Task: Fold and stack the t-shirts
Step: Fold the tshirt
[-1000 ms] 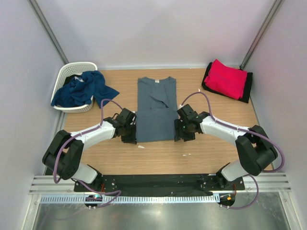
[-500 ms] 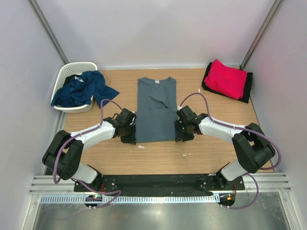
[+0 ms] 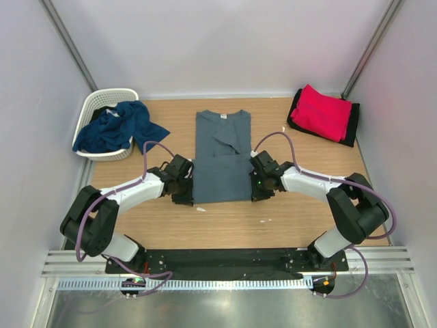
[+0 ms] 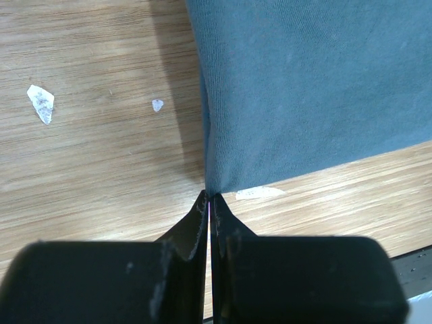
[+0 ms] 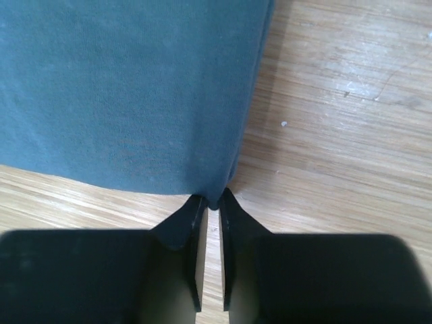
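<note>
A slate grey-blue t-shirt lies flat in the middle of the wooden table, sleeves folded in, hem toward me. My left gripper is shut on its near left hem corner. My right gripper is closing on its near right hem corner. A folded bright red t-shirt lies on a folded black t-shirt at the back right. A navy blue t-shirt spills out of the basket at the back left.
The white lattice basket stands at the back left corner. Small white scraps lie on the wood by the left gripper and near the front of the shirt. Grey walls close in three sides.
My right gripper has moved a little left onto the shirt's right hem corner. The left gripper and the shirt have hardly moved.
</note>
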You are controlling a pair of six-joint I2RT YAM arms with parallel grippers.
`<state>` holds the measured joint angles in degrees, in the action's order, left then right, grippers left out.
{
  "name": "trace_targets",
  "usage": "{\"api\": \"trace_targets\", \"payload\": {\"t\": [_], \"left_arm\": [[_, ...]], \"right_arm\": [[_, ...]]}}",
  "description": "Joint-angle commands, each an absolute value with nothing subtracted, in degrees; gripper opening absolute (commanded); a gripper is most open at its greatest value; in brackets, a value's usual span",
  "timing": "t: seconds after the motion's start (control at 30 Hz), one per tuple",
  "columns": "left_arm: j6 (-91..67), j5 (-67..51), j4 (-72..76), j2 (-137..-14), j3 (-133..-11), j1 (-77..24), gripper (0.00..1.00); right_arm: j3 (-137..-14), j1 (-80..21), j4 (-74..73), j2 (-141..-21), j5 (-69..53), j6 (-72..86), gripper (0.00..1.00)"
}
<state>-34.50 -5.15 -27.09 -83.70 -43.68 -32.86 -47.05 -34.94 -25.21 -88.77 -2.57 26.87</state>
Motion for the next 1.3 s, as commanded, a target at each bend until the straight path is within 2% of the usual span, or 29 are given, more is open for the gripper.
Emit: {"api": "trace_targets", "payload": {"t": [0.0,0.07,0.37,0.7,0.93,1.1,1.27], "left_arm": [[-34.63,-4.31,-28.03,-81.30,-44.47,-32.61,0.00],[-35.24,-3.78,-28.91,-80.69,-44.47,-32.61,0.00],[-41.92,2.54,-39.44,-71.12,-42.80,-39.18,0.00],[-49.39,7.47,-52.55,-59.77,-48.51,-46.32,0.00],[-46.68,15.02,-57.83,-59.41,-58.17,-46.67,0.00],[-41.06,18.02,-55.82,-64.06,-66.00,-46.15,0.00],[-36.31,16.71,-49.41,-68.99,-69.61,-40.70,0.00]], "right_arm": [[-46.50,-35.33,-23.38,-89.74,-1.23,26.37,0.11],[-45.36,-35.42,-23.55,-89.21,-2.28,26.80,0.01],[-39.38,-37.79,-28.65,-79.99,-4.13,31.55,0.01],[-38.76,-48.07,-38.75,-64.88,-3.61,46.49,0.01],[-47.70,-49.04,-46.31,-59.15,4.38,48.87,0.01],[-55.53,-48.61,-48.42,-64.40,8.87,45.19,0.01],[-63.80,-45.89,-50.71,-68.81,12.30,41.49,0.01]]}}
